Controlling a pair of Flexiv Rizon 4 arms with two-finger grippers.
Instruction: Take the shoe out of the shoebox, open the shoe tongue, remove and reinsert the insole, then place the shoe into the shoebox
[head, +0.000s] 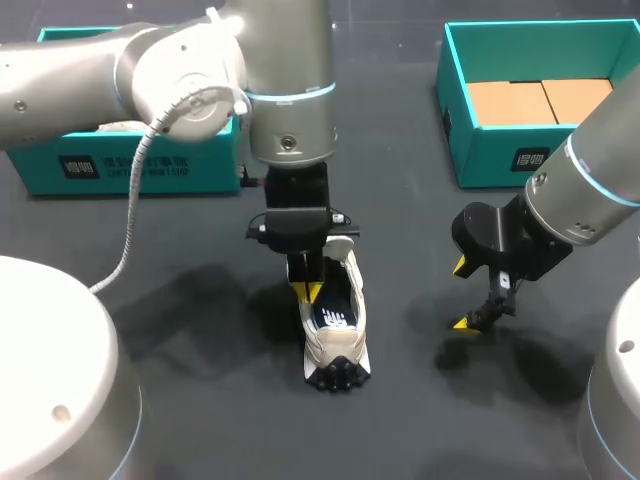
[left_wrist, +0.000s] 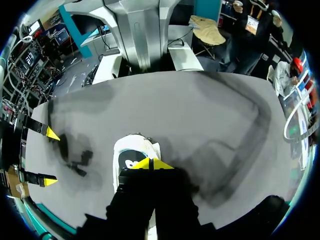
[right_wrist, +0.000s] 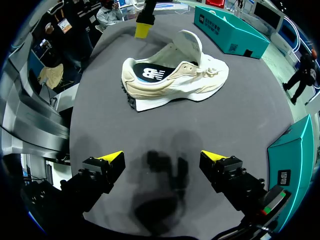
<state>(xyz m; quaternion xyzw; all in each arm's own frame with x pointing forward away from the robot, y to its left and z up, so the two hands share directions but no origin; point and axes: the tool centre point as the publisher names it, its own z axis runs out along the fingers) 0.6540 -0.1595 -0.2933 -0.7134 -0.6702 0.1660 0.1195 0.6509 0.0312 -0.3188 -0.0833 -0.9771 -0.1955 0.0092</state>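
A cream shoe (head: 338, 335) lies on the dark table, its heel toward the front edge and its dark insole (head: 333, 312) showing inside. Its tongue (right_wrist: 190, 44) stands pulled up. My left gripper (head: 312, 290) hangs shut just over the shoe's opening, with nothing visible between its tips; in the left wrist view the gripper (left_wrist: 151, 163) hovers above the insole (left_wrist: 130, 159). Off to the shoe's right, my right gripper (head: 462, 295) is open and holds nothing. From its own wrist the right gripper (right_wrist: 162, 157) faces the shoe (right_wrist: 175, 77) side-on, well short of it.
A teal shoebox (head: 130, 165) stands at the back left behind my left arm. A second teal box (head: 500, 150) with a brown cardboard bottom sits at the back right. Two white robot bases (head: 50, 370) fill the front corners.
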